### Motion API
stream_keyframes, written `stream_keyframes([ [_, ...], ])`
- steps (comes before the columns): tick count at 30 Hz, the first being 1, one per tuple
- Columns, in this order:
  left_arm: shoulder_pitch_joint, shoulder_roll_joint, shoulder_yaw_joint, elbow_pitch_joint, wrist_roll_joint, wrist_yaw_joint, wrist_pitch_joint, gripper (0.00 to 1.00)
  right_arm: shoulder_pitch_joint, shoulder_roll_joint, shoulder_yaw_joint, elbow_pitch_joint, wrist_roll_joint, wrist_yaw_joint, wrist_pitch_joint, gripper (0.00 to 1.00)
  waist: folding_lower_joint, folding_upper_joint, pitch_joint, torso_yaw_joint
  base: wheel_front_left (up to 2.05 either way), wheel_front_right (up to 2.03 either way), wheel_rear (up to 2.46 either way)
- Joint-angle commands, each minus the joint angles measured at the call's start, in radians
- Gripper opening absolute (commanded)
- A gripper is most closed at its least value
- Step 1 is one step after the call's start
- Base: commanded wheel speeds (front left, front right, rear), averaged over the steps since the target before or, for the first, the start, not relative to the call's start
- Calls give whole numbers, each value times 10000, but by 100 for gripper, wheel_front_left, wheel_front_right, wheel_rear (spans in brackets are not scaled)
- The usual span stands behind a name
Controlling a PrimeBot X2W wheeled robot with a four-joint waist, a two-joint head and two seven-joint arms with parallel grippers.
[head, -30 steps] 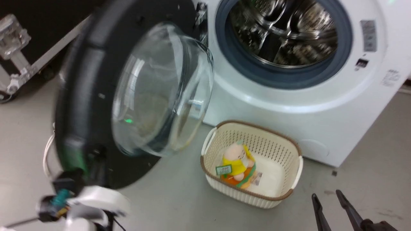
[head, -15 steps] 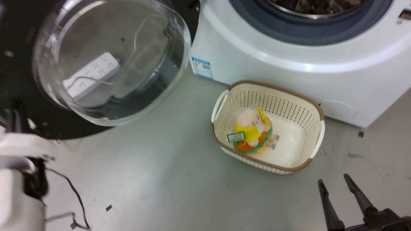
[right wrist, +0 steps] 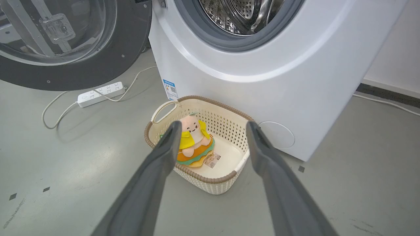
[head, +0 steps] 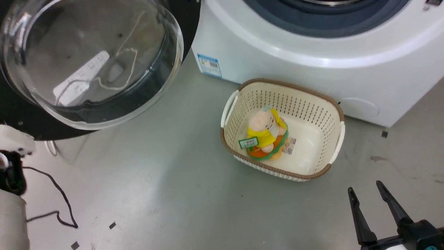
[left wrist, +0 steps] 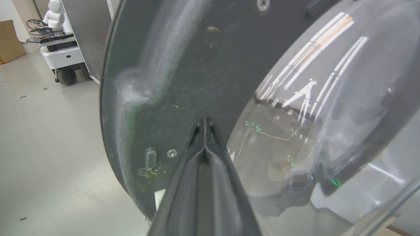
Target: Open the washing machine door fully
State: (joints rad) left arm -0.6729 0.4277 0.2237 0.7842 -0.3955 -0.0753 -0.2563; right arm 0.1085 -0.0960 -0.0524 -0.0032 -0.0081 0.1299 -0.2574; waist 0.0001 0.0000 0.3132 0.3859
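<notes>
The left gripper (left wrist: 204,123), fingers pressed together on nothing, has the black inner face of the washing machine door (left wrist: 170,65) right at its tips at 12 o'clock, the door standing wide at 9 o'clock of the washing machine (head: 277,66), so this arm is far nearer than the spread, empty right gripper (head: 365,186).

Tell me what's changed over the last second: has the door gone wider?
The door has swung further out from the machine, its window now facing the head camera rather than the drum. The head camera also tilted down. The left gripper, shut, points at the door's inner face. Unchanged: right gripper open and idle, basket with toy before the machine.
</notes>
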Motion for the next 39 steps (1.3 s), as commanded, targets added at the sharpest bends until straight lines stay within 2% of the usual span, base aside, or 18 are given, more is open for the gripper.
stream_keyframes([
  [1, 357, -123, 9, -254, 223, -77, -53, 0, -169, 50, -15, 25, 18, 8, -44, 100, -1, 0, -366, -82, 0, 0, 0],
  [10, 2896, -1502, -602, -2603, 1152, -427, -54, 0, -128, 353, -382, 13, 184, 8, -44, 100, -1, 0, -2026, -645, 0, 0, 0],
  [16, 4569, -2515, -1322, -4154, 1384, -507, -54, 0, 41, 431, -550, -3, 188, 8, -44, 100, -1, 0, -3073, -1406, 0, 0, 0],
  [23, 6328, -3416, -1579, -5883, 1739, -382, -54, 0, 258, 454, -464, -108, 365, 8, -44, 100, -1, 0, -3684, -2533, 0, 0, 0],
  [27, 7020, -3621, -1842, -6359, 2030, -210, -54, 0, 346, 455, -392, -75, 476, 8, -44, 100, -1, 0, -3850, -2939, 0, 0, 0],
  [28, 7159, -3657, -1856, -6447, 2054, -122, -55, 66, 372, 455, -347, -66, 485, 8, -44, 100, -1, 0, -3882, -3017, 0, 0, 0],
  [29, 7284, -3682, -1879, -6503, 2096, -38, -55, 100, 399, 455, -311, -60, 491, 8, -44, 100, -1, 0, -3904, -3081, 0, 0, 0],
  [39, 8027, -3763, -2615, -6962, 2754, 211, -55, 100, 647, 456, -442, 157, 519, 8, -44, 100, -1, 0, -4003, -3318, 0, 0, 0],
])
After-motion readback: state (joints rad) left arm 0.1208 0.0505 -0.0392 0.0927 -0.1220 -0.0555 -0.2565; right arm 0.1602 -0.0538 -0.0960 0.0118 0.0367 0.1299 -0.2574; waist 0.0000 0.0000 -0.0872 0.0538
